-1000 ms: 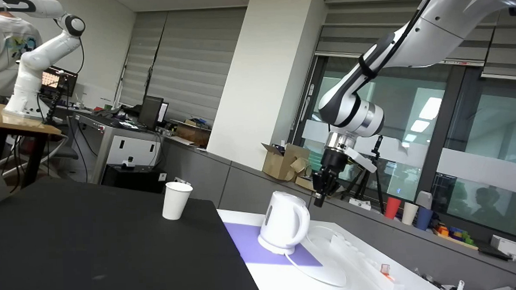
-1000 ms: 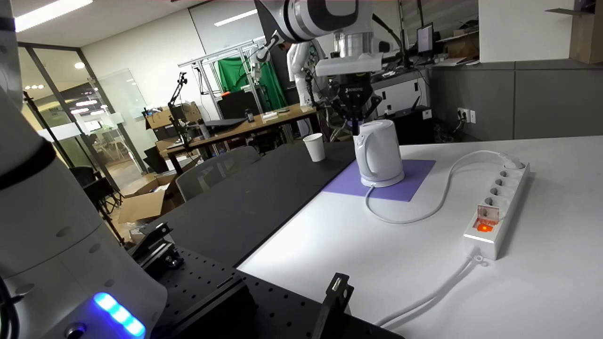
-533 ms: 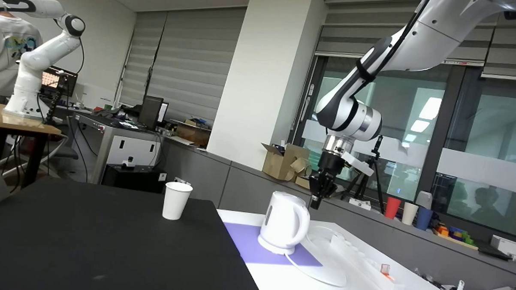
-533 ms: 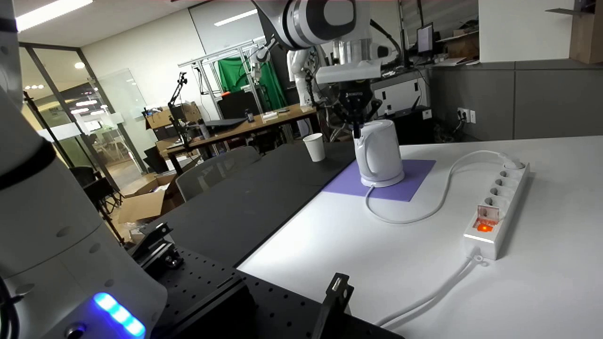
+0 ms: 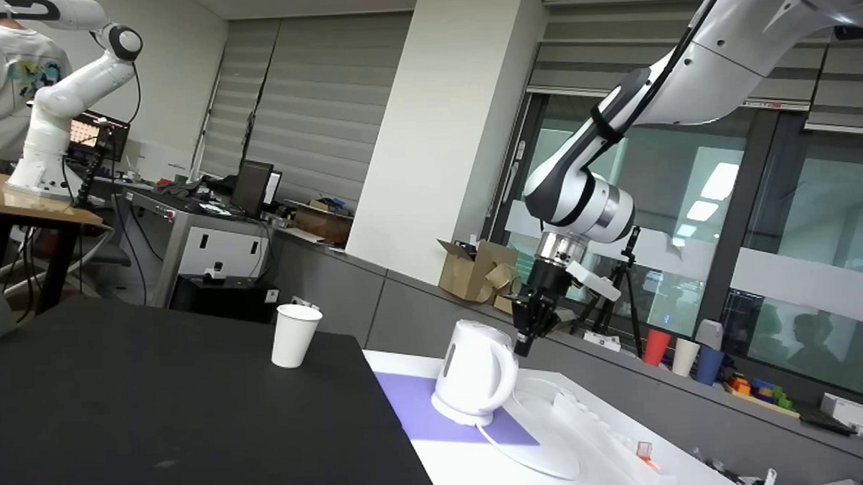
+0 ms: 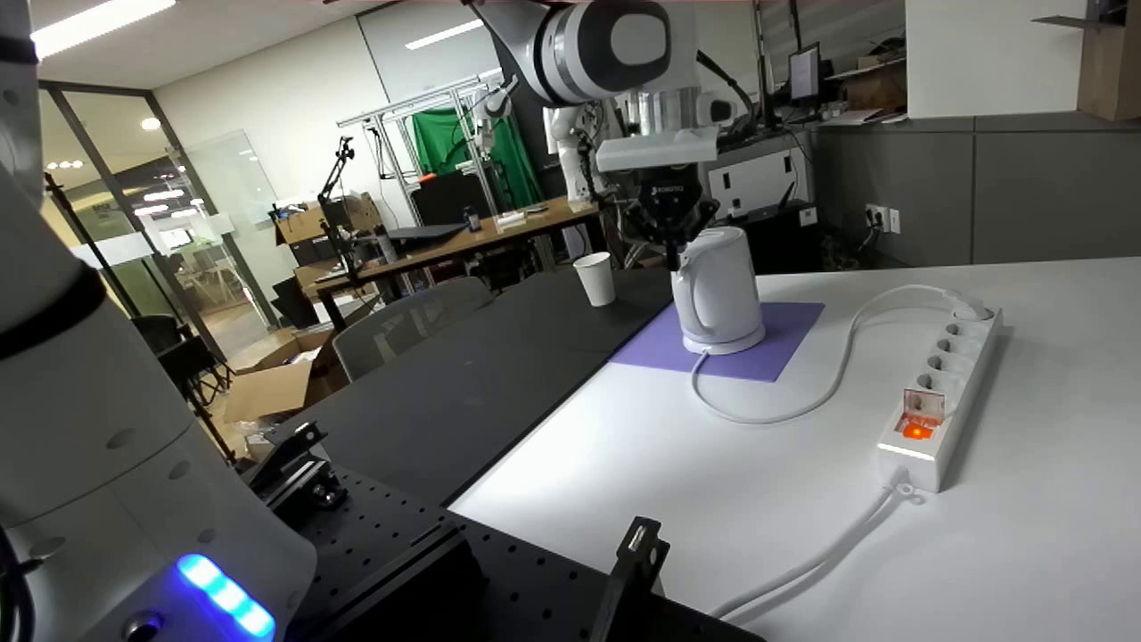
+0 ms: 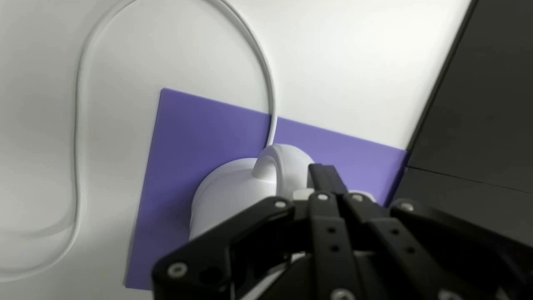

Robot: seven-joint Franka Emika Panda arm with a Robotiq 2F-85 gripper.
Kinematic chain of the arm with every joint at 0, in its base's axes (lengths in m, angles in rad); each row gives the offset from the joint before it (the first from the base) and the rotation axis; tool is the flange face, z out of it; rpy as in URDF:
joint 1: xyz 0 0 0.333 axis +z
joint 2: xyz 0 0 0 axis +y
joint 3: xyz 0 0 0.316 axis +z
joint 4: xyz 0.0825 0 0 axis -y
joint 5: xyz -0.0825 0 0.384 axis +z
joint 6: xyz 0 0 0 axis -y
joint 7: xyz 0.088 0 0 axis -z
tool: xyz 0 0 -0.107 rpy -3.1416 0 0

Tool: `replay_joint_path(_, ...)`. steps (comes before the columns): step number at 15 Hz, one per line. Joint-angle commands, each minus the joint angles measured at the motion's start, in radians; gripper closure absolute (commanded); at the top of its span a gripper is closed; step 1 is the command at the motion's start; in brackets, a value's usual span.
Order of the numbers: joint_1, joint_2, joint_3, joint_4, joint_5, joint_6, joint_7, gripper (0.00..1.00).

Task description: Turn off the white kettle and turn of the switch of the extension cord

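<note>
1. Now lower than a second ago, my gripper [image 6: 672, 260] hangs just beside the top of the handle [image 7: 295, 167] of the white kettle [image 6: 724, 294]; both exterior views show the drop.

2. Fingers [image 7: 325, 212], wrist view: pressed together side by side, nothing pinched between them. From the controls, I judge this the right shape for pushing a small switch.

3. Contact: I cannot tell whether the fingertips [image 7: 325, 175] touch the handle, since they cover part of it from above. The kettle's own switch I cannot make out; it probably lies near or behind them.

4. Kettle: unmoved over the same second, upright on the purple mat [image 6: 793, 325], its cable [image 6: 768, 420] curving across the white table [image 6: 642, 464] to the plug [image 6: 973, 310] at one end of the extension cord [image 6: 958, 388].

5. Extension cord: lying flat, well apart from the gripper and likewise unmoved. In an exterior view its orange switch [image 6: 916, 432] glows beside a raised clear flap [image 6: 924, 405], which I read as power on; this second step is not yet begun.

6. Meaning of the change: the descent suggests that I am on the first step, turning off the kettle, with the press itself perhaps still to come. What I need next, by my estimate, is a short, straight push; one landing off the switch could slip along the handle or rock the kettle.
</note>
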Motion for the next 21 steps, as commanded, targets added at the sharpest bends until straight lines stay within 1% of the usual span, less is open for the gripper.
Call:
replay_joint_path(1, -0.005, -0.001, 0.009, -0.008, 0.0, 0.027, 0.031, 1.0)
replay_joint_path(14, -0.016, 0.034, 0.023, -0.011, 0.002, 0.072, 0.029, 1.0)
replay_joint_path(21, -0.008, 0.024, 0.016, 0.0, -0.008, 0.042, 0.06, 1.0)
